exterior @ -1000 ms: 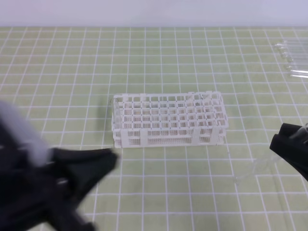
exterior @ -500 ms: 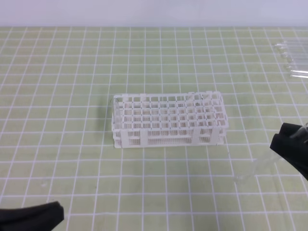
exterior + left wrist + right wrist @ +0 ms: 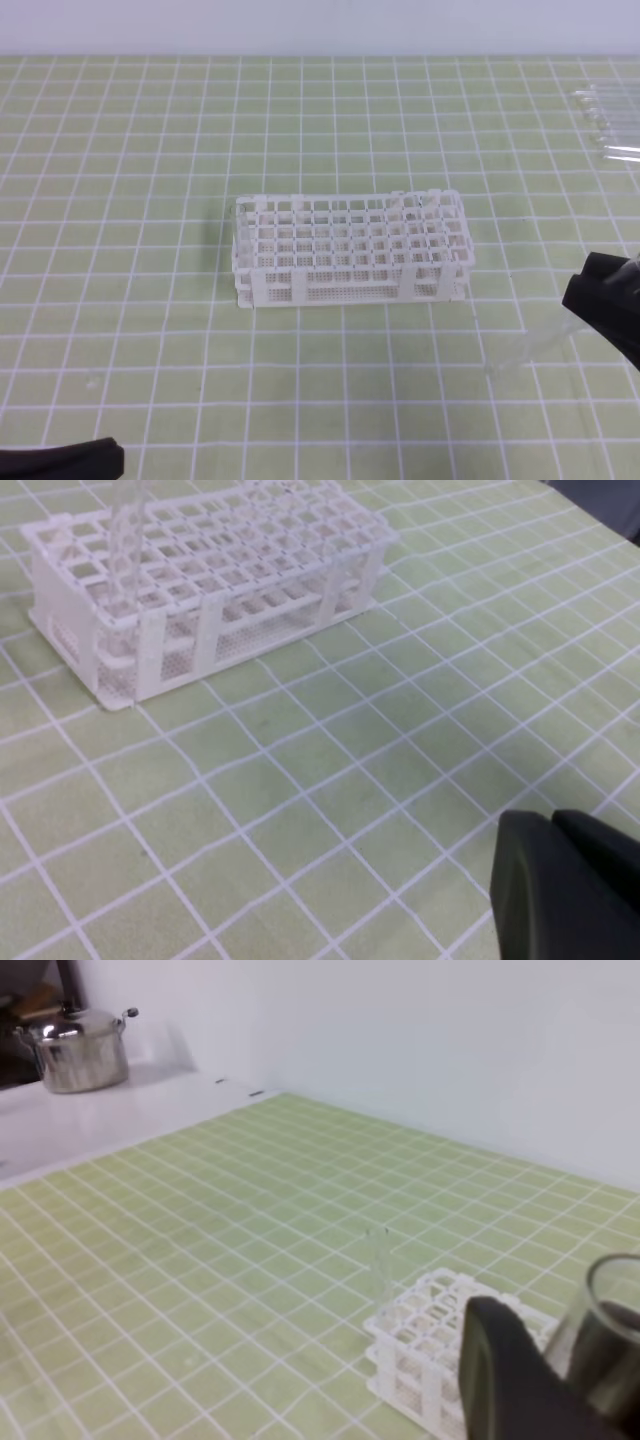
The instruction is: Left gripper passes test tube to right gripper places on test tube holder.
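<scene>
test tube holder: white plastic lattice rack, two tiers of small square holes, standing upright near the middle of the tabletop, long side towards the exterior high camera. in the left wrist view the rack sits at upper left with one clear tube standing in a hole near its end; the same upright tube shows faintly above the rack in the right wrist view

tabletop: covered by a light green mat with a white grid

test tube: long thin clear glass, slanting from the right tool down and left, its lower tip near the mat, well apart from the rack. in the right wrist view its rimmed open mouth rises just beside the dark finger at lower right

right tool: black, at the right edge of the exterior high view, above the mat to the right of the rack; jaws partly closed, gripping the test tube

left tool: black, only a sliver at the bottom left corner of the exterior high view, far from the rack; dark finger ends pressed together in the left wrist view, jaws closed, holding nothing

spare tubes: bundle of clear tubes lying at the far right edge of the tabletop

metal pot: lidded, on a white surface beyond the mat, right wrist view only
</scene>
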`<action>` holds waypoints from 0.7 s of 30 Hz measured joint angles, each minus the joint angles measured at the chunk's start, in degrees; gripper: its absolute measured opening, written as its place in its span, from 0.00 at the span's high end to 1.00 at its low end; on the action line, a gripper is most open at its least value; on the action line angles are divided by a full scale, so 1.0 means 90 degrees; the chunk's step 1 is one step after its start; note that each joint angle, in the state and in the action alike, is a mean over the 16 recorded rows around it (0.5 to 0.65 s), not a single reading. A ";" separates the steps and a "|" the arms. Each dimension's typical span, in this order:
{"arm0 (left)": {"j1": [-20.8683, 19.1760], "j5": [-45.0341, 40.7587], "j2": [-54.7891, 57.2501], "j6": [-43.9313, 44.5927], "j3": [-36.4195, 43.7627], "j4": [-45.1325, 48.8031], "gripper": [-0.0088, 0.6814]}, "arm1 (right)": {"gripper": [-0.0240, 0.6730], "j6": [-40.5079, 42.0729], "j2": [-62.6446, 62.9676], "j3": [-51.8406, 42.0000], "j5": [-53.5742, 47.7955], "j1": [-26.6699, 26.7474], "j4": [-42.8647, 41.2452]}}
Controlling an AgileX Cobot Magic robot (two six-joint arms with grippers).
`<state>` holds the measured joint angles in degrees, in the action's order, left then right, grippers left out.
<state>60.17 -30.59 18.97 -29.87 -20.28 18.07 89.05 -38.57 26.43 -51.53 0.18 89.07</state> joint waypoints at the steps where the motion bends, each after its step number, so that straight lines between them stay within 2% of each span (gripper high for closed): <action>1: 0.0000 -0.0007 0.0000 0.0000 0.0000 0.0001 0.99 | 0.82 0.0000 0.0000 0.0000 0.0001 0.0000 0.0013; 15: 0.0000 -0.0013 0.0007 -0.0004 0.0000 0.0003 0.99 | 0.82 0.0001 0.0000 0.0000 0.0093 0.0000 0.0125; 21: 0.0000 -0.0027 -0.0004 -0.0004 -0.0001 -0.0008 0.99 | 0.82 -0.0062 0.0000 0.0047 0.0395 0.0000 -0.0110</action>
<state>60.17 -30.83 18.94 -29.91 -20.28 18.00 88.50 -38.57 26.85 -47.98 0.18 88.08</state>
